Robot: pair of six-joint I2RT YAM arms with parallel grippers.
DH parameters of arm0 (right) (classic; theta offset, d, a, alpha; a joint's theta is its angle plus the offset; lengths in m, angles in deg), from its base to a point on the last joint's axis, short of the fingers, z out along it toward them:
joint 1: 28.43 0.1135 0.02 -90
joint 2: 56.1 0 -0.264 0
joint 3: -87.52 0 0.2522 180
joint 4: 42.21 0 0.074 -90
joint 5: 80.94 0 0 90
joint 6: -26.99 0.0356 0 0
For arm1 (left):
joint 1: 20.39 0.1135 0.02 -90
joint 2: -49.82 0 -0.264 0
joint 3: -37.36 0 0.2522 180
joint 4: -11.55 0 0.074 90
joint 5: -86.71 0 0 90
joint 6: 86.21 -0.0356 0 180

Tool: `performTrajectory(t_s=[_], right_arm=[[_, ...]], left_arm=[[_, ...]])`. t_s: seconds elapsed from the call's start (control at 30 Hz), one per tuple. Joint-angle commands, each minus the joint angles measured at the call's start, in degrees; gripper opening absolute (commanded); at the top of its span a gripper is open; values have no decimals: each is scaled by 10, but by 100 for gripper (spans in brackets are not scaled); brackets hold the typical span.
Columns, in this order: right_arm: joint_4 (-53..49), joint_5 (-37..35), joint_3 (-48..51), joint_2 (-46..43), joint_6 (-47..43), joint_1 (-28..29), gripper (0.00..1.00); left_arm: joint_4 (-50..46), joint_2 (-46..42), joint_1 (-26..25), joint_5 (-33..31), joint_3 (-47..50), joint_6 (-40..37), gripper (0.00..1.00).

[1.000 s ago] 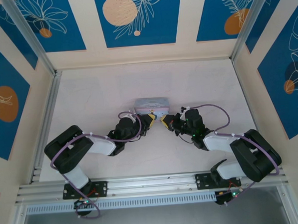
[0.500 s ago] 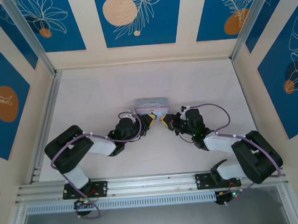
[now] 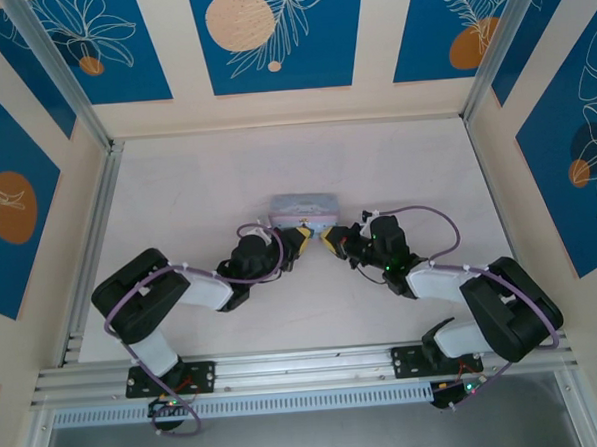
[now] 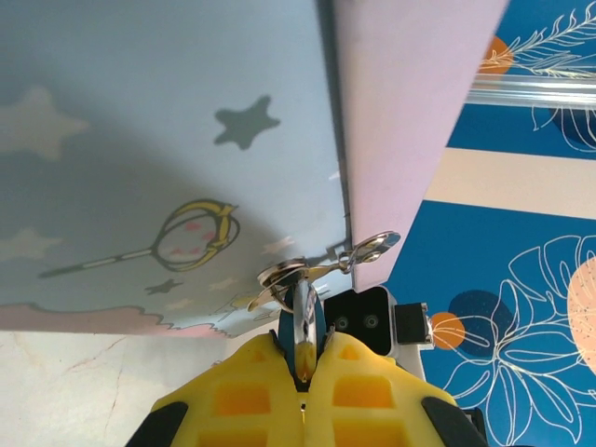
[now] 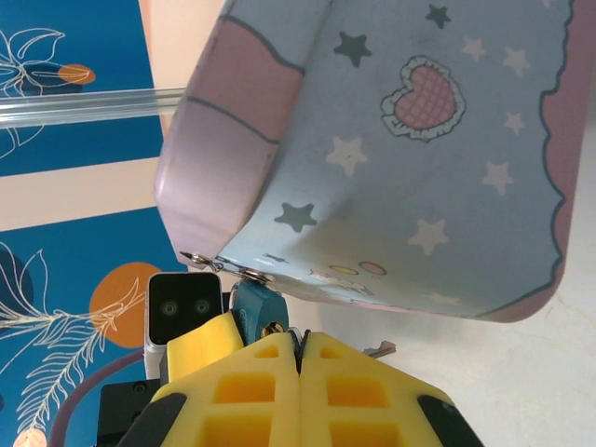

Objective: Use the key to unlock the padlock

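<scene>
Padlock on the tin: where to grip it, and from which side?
Grip the padlock body across its two flat faces, coming in from the front of the tin. It hangs small and thin off the rim latch, so the faces likely give the firmest pinch.

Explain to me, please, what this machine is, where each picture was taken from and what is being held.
These are two robot arms bolted to a table, each ending in a two-finger gripper. One picture looks down from above; the other two come from cameras on the wrists, their yellow fingers at the bottom. On the table stands a pale blue tin printed with stars. The padlock, small and bluish, sits at the tin's edge. The left gripper pinches a thin bluish piece, apparently that padlock edge-on. The right gripper is shut right beside the padlock; I cannot make out a key.
</scene>
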Motion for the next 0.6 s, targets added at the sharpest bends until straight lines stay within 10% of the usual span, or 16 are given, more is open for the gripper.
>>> performTrajectory(t_s=[0.0,0.57], right_arm=[[30,0,-17,13,12,8,0],[130,25,3,80,74,-3,0]], left_arm=[[54,12,-7,13,-26,13,0],[124,39,-18,6,-34,40,0]])
